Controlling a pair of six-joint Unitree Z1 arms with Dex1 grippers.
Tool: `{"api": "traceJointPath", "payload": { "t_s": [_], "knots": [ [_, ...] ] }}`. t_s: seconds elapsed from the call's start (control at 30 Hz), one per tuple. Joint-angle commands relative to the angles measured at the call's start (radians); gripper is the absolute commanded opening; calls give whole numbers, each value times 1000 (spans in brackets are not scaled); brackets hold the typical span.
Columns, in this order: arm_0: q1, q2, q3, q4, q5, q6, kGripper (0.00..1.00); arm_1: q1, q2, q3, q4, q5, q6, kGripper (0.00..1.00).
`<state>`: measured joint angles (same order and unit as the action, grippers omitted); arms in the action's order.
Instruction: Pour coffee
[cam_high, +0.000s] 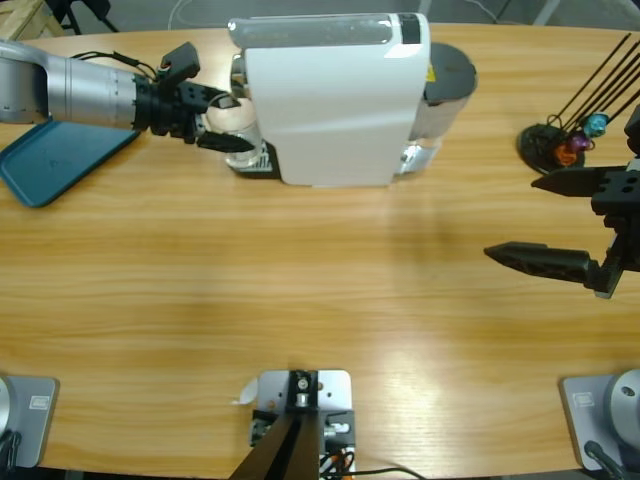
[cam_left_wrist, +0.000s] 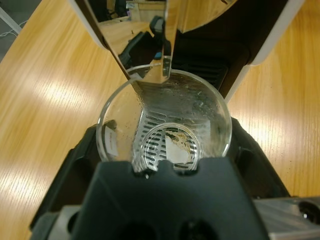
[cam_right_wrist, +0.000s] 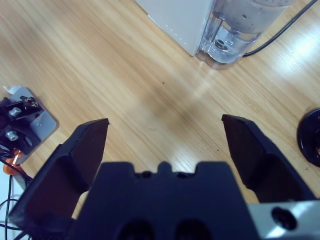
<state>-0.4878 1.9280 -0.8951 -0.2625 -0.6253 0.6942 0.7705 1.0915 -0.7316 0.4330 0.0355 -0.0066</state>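
Down at the bottom of the clear glass (cam_left_wrist: 165, 125) we've got no coffee, just the drip grille showing through the base. The glass sits on the slotted drip grille (cam_left_wrist: 150, 127) of the white coffee machine (cam_high: 335, 100), right under its shiny spout (cam_left_wrist: 165, 65), which hangs over the far rim. Our left gripper (cam_high: 222, 120) is on it: from the left wrist view the black jaws stand on either side of the glass, pressed to its walls, so the cup is clamped between them. From above, the left arm reaches in from the left edge, and the glass is half hidden by the jaws and the machine's overhanging front. So that's what crowds the cup: spout above, machine body behind, tray below.

Behind the arm, a teal tray (cam_high: 60, 160) lies flat near the table's left edge. The machine's clear water tank (cam_right_wrist: 240, 30) shows at its far end, a black cable trailing from there.

Over on the right, our right gripper (cam_high: 555, 222) hovers above bare wooden table (cam_high: 320, 300), jaws spread wide, nothing between them, well apart from the machine. Near it stands a black wire stand (cam_high: 560, 140) with coloured capsules (cam_high: 585, 135) at its base.
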Motion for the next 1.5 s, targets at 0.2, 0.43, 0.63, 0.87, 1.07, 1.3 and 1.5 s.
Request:
{"api": "traceJointPath", "payload": {
  "t_s": [0.2,0.43,0.63,0.87,1.07,1.3,1.5],
  "knots": [
    [-26,53,-8,17,37,-4,0,-10,-2,12,-2,-8,-13,1000],
    [-37,57,-25,50,56,-4,466,-10,-2,12,-2,-9,-13,1000],
    [-36,49,-16,60,56,-6,953,-10,-1,12,-2,-11,-13,1000],
    [18,31,8,54,-40,-10,989,-10,9,12,-2,-11,-13,1000],
    [102,-56,97,51,-143,-8,1000,-10,13,12,-2,-15,-13,1000],
    [139,-251,245,54,-74,-13,1000,-10,9,-7,12,-52,1,1000],
    [91,-415,311,161,168,-237,1000,-62,132,-240,120,-56,57,1000]
  ]
}}
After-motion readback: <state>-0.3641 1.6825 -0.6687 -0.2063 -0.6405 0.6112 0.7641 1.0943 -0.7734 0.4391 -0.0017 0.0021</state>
